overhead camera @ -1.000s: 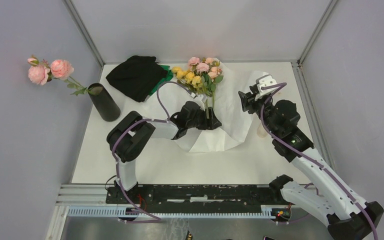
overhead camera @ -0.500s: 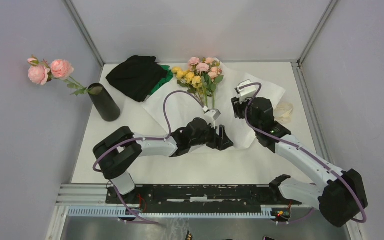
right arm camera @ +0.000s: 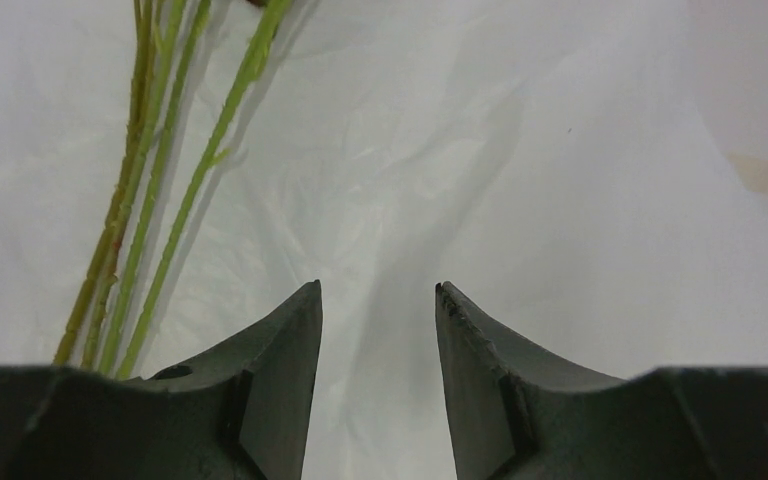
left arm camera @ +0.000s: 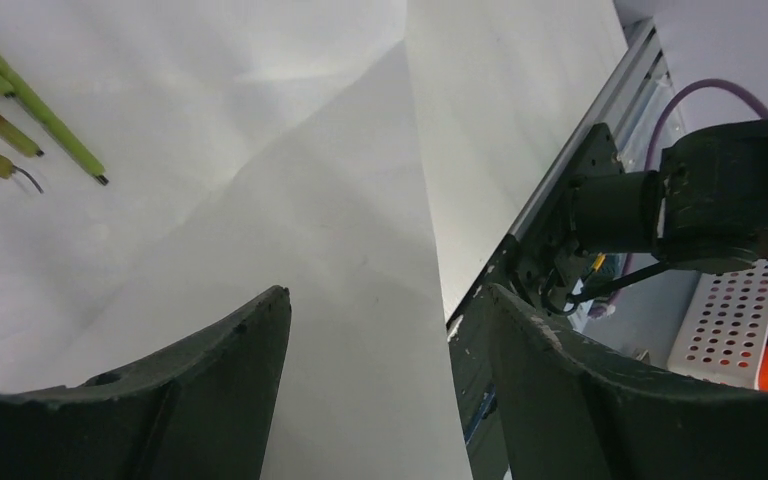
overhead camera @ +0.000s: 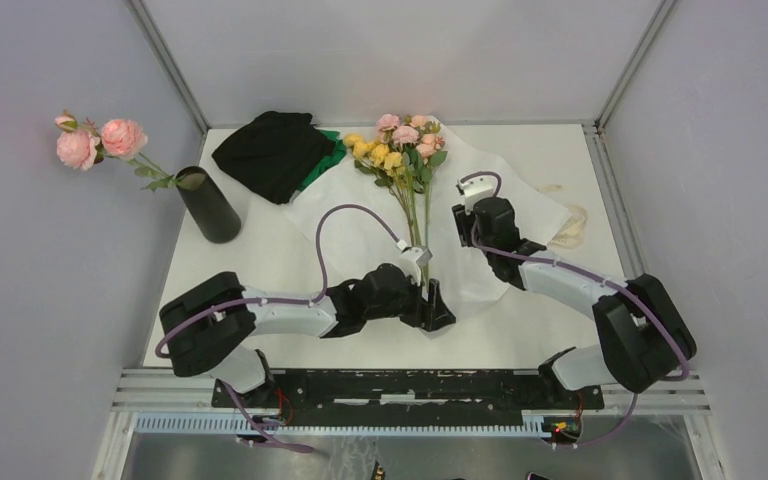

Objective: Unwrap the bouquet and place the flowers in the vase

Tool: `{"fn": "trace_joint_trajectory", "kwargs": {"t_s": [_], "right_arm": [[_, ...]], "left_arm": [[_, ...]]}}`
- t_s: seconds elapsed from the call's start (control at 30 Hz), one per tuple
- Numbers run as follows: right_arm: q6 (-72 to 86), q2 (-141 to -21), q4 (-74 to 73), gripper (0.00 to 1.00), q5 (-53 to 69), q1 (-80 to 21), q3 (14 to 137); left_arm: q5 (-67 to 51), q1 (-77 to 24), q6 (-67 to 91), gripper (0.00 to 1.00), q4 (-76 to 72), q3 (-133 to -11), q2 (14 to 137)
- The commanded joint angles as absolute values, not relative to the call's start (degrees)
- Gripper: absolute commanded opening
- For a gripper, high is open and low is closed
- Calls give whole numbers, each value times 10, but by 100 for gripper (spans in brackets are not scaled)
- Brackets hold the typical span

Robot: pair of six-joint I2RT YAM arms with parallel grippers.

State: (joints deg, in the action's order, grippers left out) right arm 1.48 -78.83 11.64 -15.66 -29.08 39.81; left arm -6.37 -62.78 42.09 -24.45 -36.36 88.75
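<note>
Currently the flowers (overhead camera: 404,150) lie flat on the open paper (overhead camera: 360,225) in the middle of the table (overhead camera: 550,150), pink and yellow heads at the far edge and the thin green stems (overhead camera: 416,215) running toward the arms. The left gripper (overhead camera: 438,305) sits low at the paper's near edge, just past the stem ends. In its wrist view its jaws stand wide apart with only bare paper between them, and the cut stem tips (left arm camera: 30,100) show at the upper left. The right gripper (overhead camera: 463,222) hangs over the paper just right of the stems. Its wrist view shows the fingers (right arm camera: 290,330) about half apart, gripping nothing, with the stems (right arm camera: 150,220) to their left. The ribbon (overhead camera: 568,225) lies loose at the paper's right edge. The vase (overhead camera: 210,208) stands at the table's left side, well apart from the flowers, with a separate stem of pink roses (overhead camera: 90,140) leaning out of its mouth to the left. A black-and-green cloth (overhead camera: 275,150) lies heaped at the far edge, between the vase and the flower heads.
</note>
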Motion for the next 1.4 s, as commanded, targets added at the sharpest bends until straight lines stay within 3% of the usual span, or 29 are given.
{"fn": "trace_joint_trajectory", "kwargs": {"t_s": [0.0,0.23,0.6,0.87,1.17,1.37], "right_arm": [[43,-835,151,51,-163,-289,381],[64,-867,172,51,-145,-290,358],[89,-774,220,49,-106,-344,216],[107,-717,210,49,-118,-409,164],[93,-651,132,50,-149,-458,181],[103,-591,101,50,-91,-469,164]], "left_arm": [[-35,-630,420,78,-210,-381,832],[-2,-629,397,79,-154,-409,826],[235,-598,321,82,56,-590,797],[195,-530,335,83,82,-632,809],[63,-383,379,82,-34,-518,861],[45,-367,377,82,-75,-491,897]]}}
